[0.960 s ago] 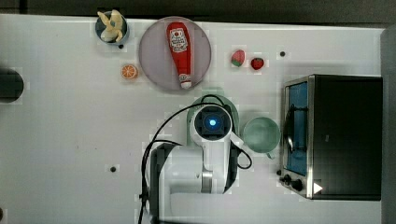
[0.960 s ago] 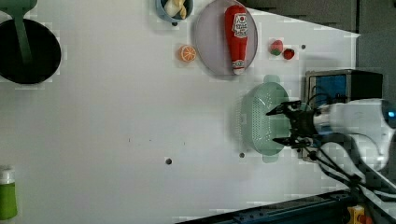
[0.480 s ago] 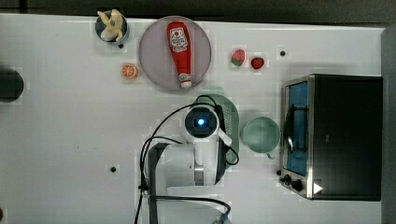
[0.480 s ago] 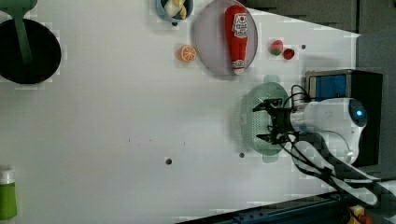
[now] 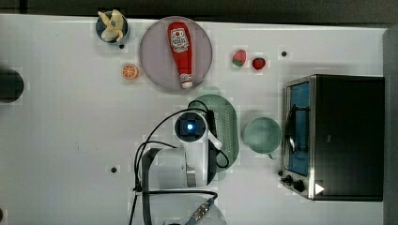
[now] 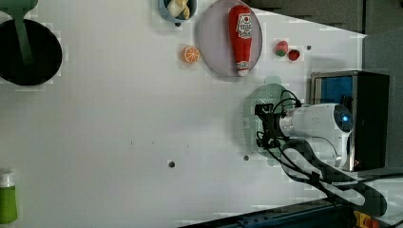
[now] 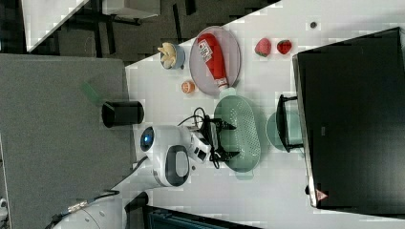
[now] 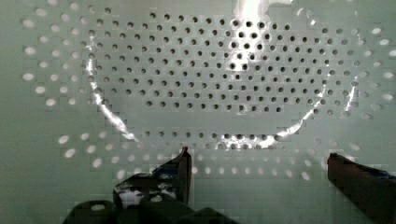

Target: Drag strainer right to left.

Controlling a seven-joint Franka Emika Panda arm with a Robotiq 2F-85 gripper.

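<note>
1. Top view: the strainer (image 5: 228, 123) is lying on the white desk (image 5: 61, 140) just right of the frame's centre, partly covered by the arm (image 5: 191, 150), which is reaching up from the lower edge. A mint cup (image 5: 261, 134) is sitting just beside the strainer on the top view's right, and a toaster oven (image 5: 335, 136) is standing at the right side of the frame. Above the strainer a grey-lilac plate (image 5: 157, 61) is carrying a ketchup bottle (image 5: 180, 50); an orange slice (image 5: 129, 71) is lying to the plate's left.

2. Left view: the strainer (image 6: 252, 114) is sitting right of centre, with the end effector (image 6: 263, 126) hanging over its bowl, fingers spread wide. The ketchup bottle (image 6: 241, 35) on its plate (image 6: 214, 42) is lying at the upper middle, and a green bottle (image 6: 7, 199) is standing in the lower left corner.

3. Right view: the strainer (image 7: 243, 131) is lying in the middle of the frame, between the arm on the right view's left and the oven (image 7: 351, 114) on the right view's right. The end effector (image 7: 225, 140) is poised over the strainer's left rim with its two fingers splayed apart and nothing between them. A black cup (image 7: 122, 113) is standing at the desk's left edge.

4. Wrist view: the strainer's perforated floor (image 8: 210, 79) is lying close under the camera. The two dark fingertips (image 8: 180, 170) are standing far apart, gripping nothing; whether they are touching the plastic cannot be told.
</note>
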